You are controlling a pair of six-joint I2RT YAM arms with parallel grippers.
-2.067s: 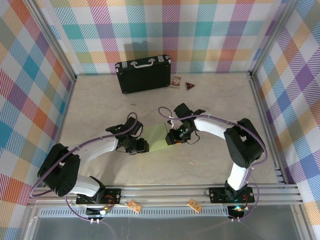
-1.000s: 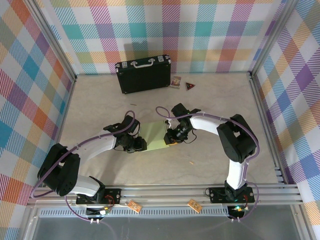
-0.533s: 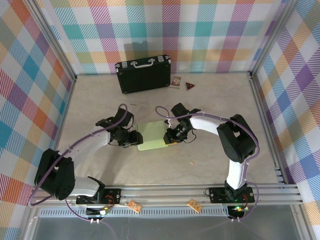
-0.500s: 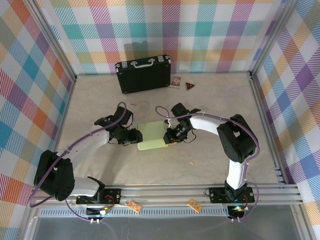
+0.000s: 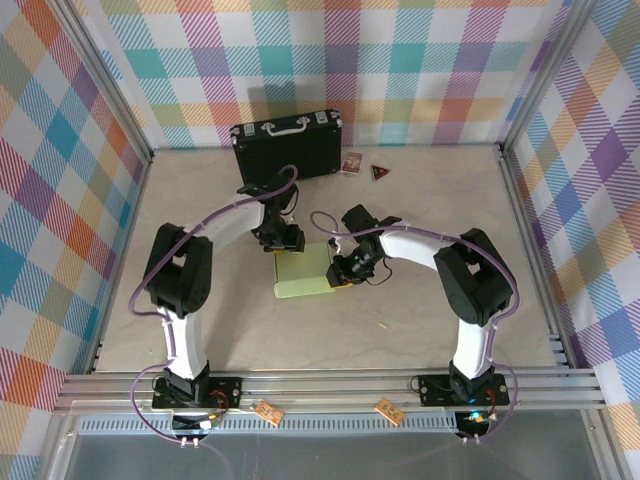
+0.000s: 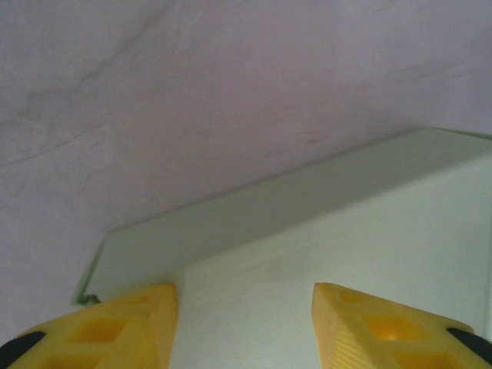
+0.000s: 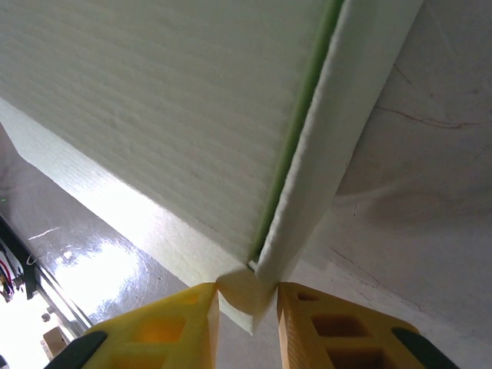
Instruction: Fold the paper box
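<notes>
The paper box (image 5: 303,272), pale green and partly folded, lies mid-table between both arms. My right gripper (image 5: 344,270) is at its right edge; in the right wrist view, the gripper (image 7: 247,298) is part open around a small corner flap of the box (image 7: 192,115), whose side flap stands up along a green crease. My left gripper (image 5: 286,241) hovers at the box's far left corner. From the left wrist camera, its yellow fingertips (image 6: 127,327) stand apart over the box's top face (image 6: 323,231), gripper (image 6: 244,327) open and gripping nothing.
A black hard case (image 5: 287,150) with a metal handle stands at the back, close behind my left arm. A small card (image 5: 351,163) and a dark triangular piece (image 5: 380,172) lie to its right. Checked walls enclose the table (image 5: 430,200); a metal rail (image 5: 330,385) runs along the front.
My left arm has swung from the box's left side round to its far edge, near the black case. The box shifted slightly. My right gripper has stayed in place, part open.
</notes>
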